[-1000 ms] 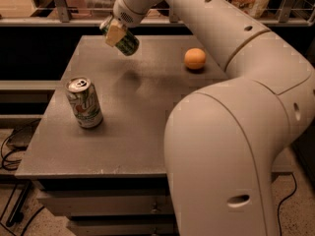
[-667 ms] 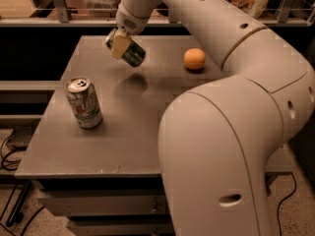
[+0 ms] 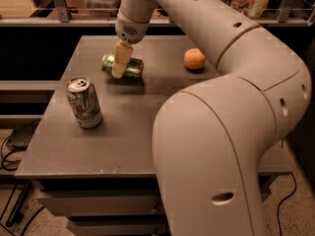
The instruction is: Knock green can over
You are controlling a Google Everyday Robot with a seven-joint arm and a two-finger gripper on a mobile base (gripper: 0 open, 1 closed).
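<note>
Green can (image 3: 133,69) lying on its side on counter (image 3: 128,117), tool (image 3: 119,63) reaching down across it, cannot tell whether gripping

A pale can with green lettering (image 3: 84,103) stands upright near the gray desk's (image 3: 123,141) left edge, with an orange (image 3: 194,59) well apart, back right.

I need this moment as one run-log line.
gripper: at green can, table's far side | green can: lying on side | white can: upright | orange: apart
</note>
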